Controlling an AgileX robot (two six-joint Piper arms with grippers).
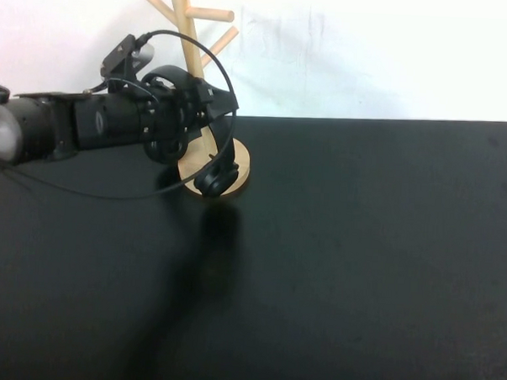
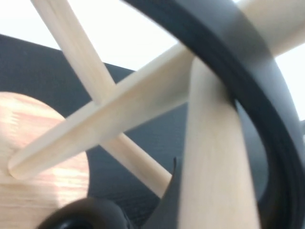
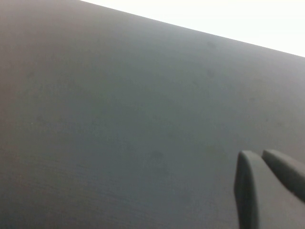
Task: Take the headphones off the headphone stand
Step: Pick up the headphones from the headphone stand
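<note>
The left hand (image 1: 208,112) reaches the headphones (image 1: 214,176) on the stand (image 1: 192,57) — grip unclear; the right hand (image 3: 267,183) hovers closed, empty, over the tabletop (image 1: 360,245).

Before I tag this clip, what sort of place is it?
Probably a lab test bench: bare black table, plain white wall, one wooden stand with headphones. Left gripper is at the stand; right gripper hovers over the table.

A matte black desk (image 1: 360,262) fills the foreground; toward 12 o'clock rises a plain white wall (image 1: 369,52).
</note>
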